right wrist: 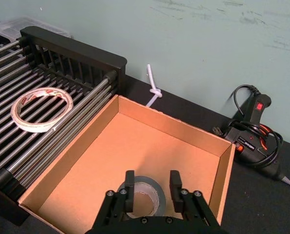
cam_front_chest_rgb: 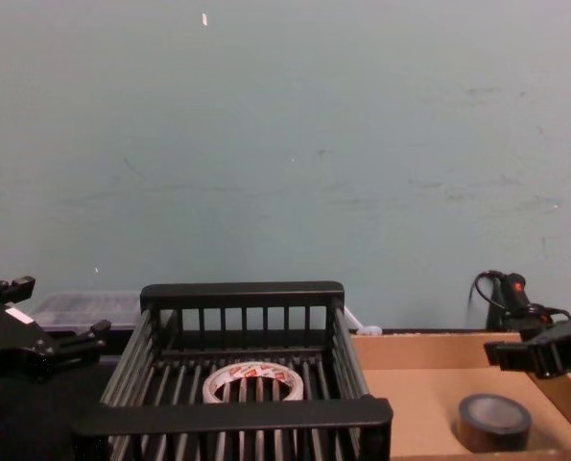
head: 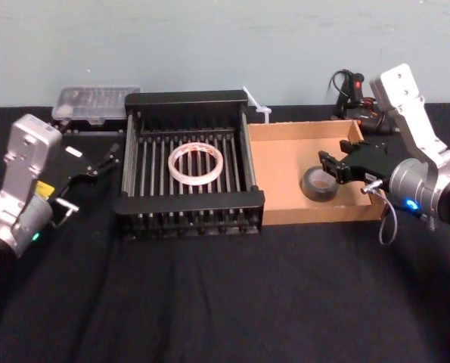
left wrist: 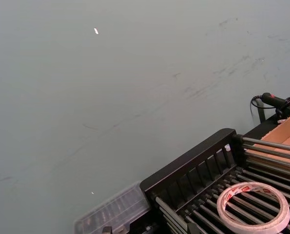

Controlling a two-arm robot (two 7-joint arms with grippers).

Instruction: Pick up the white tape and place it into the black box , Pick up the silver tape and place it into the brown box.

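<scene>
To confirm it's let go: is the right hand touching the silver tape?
Apart. The chest view shows the right hand hanging above the silver tape with a clear gap.

white tape (head: 197, 181) in black box (head: 187, 98), silver tape (head: 310, 190) in brown box (head: 285, 178) just R of it

Black crate (cam_front_chest_rgb: 242, 296) at centre, with the white tape (cam_front_chest_rgb: 252, 381) lying flat on its bars. Just beside it on the right, the brown tray (cam_front_chest_rgb: 419, 351) holds the grey tape (cam_front_chest_rgb: 494, 420), flat on its floor. The left gripper (cam_front_chest_rgb: 59, 309), fingers apart, is beside the crate's left wall. The right gripper (cam_front_chest_rgb: 504, 355) is above the tray's right side, clear of the grey tape. Behind, near the wall, are a glue gun (cam_front_chest_rgb: 511, 291) and a clear plastic case (cam_front_chest_rgb: 79, 309).
</scene>
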